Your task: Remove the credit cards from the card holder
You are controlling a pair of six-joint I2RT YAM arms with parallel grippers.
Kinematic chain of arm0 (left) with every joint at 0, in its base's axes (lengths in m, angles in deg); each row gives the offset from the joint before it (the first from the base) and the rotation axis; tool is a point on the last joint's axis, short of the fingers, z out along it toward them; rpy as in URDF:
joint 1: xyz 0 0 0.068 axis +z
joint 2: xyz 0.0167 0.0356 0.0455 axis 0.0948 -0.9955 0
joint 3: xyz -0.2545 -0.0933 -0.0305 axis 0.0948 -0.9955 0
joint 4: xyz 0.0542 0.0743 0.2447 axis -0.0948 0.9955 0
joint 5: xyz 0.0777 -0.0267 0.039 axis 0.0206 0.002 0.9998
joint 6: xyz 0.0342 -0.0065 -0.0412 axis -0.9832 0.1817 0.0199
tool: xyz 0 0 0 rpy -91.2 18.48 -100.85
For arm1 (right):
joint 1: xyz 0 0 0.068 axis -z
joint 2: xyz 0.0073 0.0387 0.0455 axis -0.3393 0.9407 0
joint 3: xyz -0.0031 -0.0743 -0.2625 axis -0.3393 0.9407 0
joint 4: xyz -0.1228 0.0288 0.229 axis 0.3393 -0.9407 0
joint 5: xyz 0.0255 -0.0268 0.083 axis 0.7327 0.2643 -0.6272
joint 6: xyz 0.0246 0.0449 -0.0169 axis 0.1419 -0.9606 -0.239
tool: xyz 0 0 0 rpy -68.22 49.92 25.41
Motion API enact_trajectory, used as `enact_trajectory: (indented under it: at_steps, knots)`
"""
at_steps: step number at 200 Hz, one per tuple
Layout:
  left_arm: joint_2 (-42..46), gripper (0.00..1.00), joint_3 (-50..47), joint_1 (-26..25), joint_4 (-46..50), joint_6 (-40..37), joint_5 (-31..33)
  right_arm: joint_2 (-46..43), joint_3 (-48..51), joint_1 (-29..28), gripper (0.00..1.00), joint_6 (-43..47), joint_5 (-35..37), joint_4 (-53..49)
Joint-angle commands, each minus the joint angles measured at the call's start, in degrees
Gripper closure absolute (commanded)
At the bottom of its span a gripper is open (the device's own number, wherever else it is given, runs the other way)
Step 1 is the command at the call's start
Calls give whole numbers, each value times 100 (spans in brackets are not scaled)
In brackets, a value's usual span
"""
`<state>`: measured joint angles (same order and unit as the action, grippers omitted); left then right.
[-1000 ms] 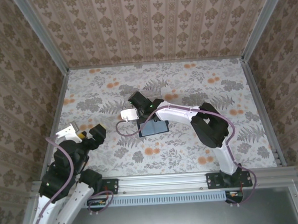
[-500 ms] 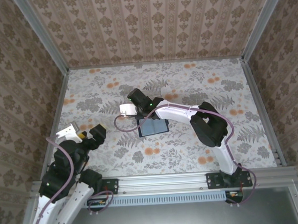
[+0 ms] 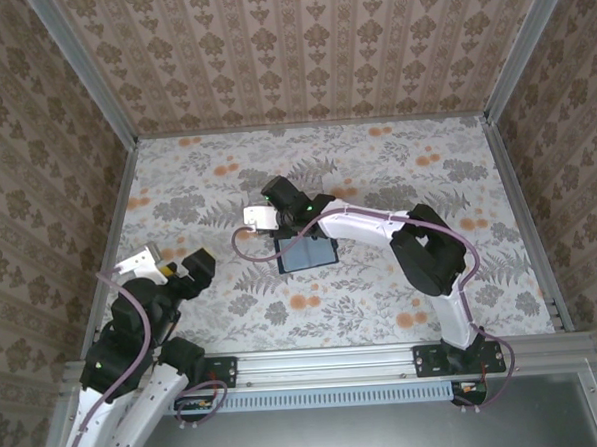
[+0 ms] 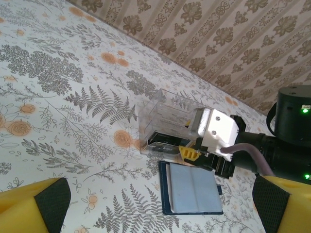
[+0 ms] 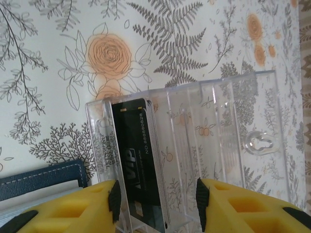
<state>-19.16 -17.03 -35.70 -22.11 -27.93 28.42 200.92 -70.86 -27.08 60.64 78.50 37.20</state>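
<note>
The card holder (image 3: 308,253) lies open and flat on the table, navy outside and pale blue-grey inside (image 4: 192,188); its corner shows in the right wrist view (image 5: 43,179). Several credit cards (image 5: 138,155), the front one black with "VIP" on it, stand on edge in a clear plastic box (image 5: 209,126). My right gripper (image 5: 158,201) hangs over that box just behind the holder (image 3: 287,226). It is open, its pads either side of the cards and clear of them. My left gripper (image 3: 166,265) is open and holds nothing, well back at the near left.
The clear box (image 4: 165,121) stands on the floral table directly behind the holder, with spare slots on its right. Patterned walls with metal rails (image 3: 303,125) close in the table on three sides.
The right gripper's jaws have spread apart over the clear box, leaving the cards standing in it. Its wrist shifted slightly to the right. The left arm has stayed still.
</note>
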Motion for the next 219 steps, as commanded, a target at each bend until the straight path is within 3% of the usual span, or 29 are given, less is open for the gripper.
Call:
enact_trajectory:
  at_steps: [1,81,145,219]
  knots:
    - [-39,0,-59,47,-60,-20,-93,-68,22,-18,51,-136,-144,-162]
    - [-56,0,-41,47,-42,-57,-67,501,-428,-31,52,-119,178,-301]
    - [-69,0,-27,47,-27,-81,-54,820,-659,-19,53,-213,929,133]
    - [-78,0,-46,47,-24,-111,-74,705,-631,-24,54,-450,968,159]
